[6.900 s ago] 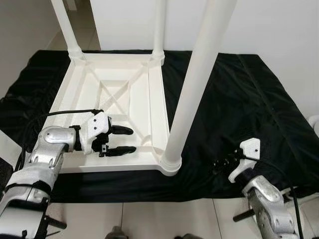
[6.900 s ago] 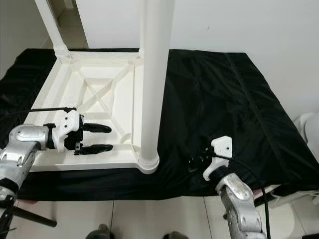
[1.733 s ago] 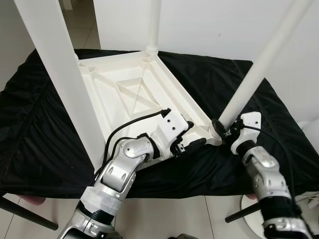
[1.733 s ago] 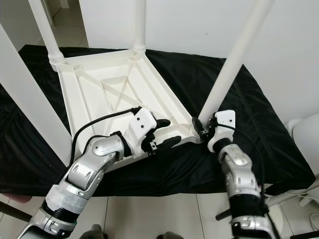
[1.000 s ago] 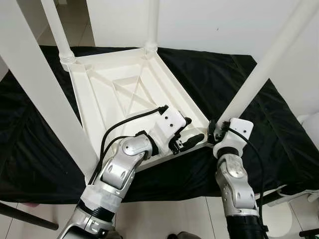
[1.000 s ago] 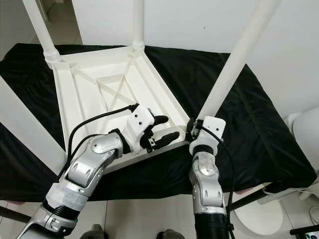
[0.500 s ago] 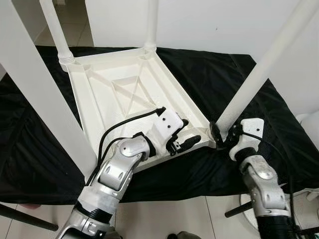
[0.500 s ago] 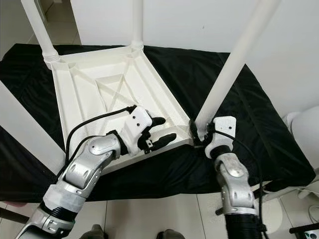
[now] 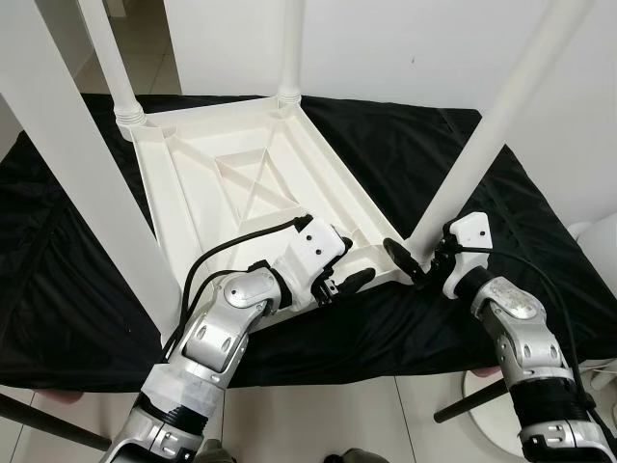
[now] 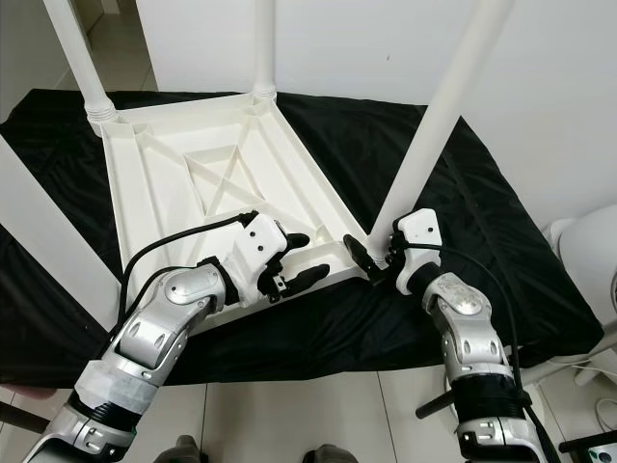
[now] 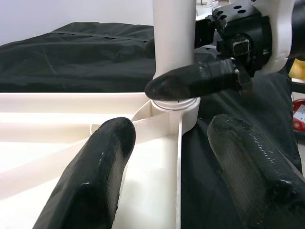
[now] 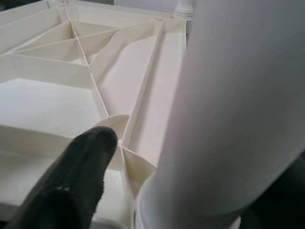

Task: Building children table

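On black cloth (image 9: 463, 164), upturned children table (image 9: 241, 183): four legs up. My right gripper (image 9: 413, 264) straddles fourth leg (image 9: 482, 154) at 4 o'clock, seating unconfirmed; left gripper (image 9: 345, 273) wide, astride rim.

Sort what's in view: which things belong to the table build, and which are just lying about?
Job: upturned white tabletop; near-right leg; right gripper at that leg's base; left gripper at the tabletop's near edge.
Lying about: black cloth; white stool.

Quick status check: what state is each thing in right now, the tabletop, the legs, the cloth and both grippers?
Tabletop: upside down on the cloth.
Near right leg: standing upright in its corner socket.
Other legs: standing in their sockets.
Left gripper: open, straddling the tabletop's near rim.
Right gripper: open around the near right leg's base.
Cloth: spread out, wrinkled.
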`<state>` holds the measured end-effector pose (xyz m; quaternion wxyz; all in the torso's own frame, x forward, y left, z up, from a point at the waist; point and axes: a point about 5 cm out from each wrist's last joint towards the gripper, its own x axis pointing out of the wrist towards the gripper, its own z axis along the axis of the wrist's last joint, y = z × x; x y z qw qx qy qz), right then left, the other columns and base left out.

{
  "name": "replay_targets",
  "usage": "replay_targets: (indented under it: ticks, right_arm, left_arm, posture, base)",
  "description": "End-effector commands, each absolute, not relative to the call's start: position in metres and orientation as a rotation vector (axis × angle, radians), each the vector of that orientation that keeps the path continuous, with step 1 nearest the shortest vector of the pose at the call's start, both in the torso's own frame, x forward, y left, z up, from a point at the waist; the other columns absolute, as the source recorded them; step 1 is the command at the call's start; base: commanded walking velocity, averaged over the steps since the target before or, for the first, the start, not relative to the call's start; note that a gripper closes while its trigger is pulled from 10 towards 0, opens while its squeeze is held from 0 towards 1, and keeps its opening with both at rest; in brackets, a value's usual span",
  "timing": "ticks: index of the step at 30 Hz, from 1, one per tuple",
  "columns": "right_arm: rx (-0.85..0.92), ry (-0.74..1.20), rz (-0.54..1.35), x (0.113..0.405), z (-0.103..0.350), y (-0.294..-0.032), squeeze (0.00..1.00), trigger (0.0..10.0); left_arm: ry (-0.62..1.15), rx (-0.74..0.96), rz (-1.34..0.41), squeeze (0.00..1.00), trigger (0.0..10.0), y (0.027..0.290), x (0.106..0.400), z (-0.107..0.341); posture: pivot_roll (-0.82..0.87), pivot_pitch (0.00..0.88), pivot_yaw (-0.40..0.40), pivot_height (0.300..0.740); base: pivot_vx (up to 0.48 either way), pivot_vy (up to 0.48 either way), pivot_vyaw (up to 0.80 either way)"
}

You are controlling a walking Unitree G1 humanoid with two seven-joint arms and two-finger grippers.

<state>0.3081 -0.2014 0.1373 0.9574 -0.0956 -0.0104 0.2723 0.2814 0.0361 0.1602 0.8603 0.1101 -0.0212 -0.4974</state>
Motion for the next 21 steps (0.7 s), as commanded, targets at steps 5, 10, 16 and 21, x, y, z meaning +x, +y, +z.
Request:
replay_targets:
  ticks: [5,10,16,21]
  right_arm:
    - [-0.191,0.054,0.610,0.307,0.122,-0.203,0.00,0.0]
    - [-0.160,0.070,0.592,0.305,0.114,-0.209,0.00,0.0]
    - [-0.127,0.048,0.481,0.303,0.110,-0.211,0.00,10.0]
    - [-0.127,0.020,0.280,0.305,0.110,-0.210,0.00,10.0]
  left_arm:
    - [-0.061,0.240,-1.031,0.00,10.0,0.031,0.283,0.161]
    - [-0.070,0.255,-1.026,0.00,10.0,0.030,0.284,0.161]
    - [-0.074,0.258,-1.024,0.00,10.0,0.031,0.286,0.163]
    - [-0.067,0.259,-1.012,0.00,10.0,0.036,0.287,0.161]
  posture:
    - [0.05,0.000,-0.059,0.740]
    - [0.04,0.000,-0.054,0.740]
    - [0.05,0.000,-0.043,0.740]
    - [0.04,0.004,-0.042,0.740]
  base:
    - [0.000,0.000,0.00]
    - [0.000,0.000,0.00]
    - [0.000,0.000,0.00]
    - [0.000,0.000,0.00]
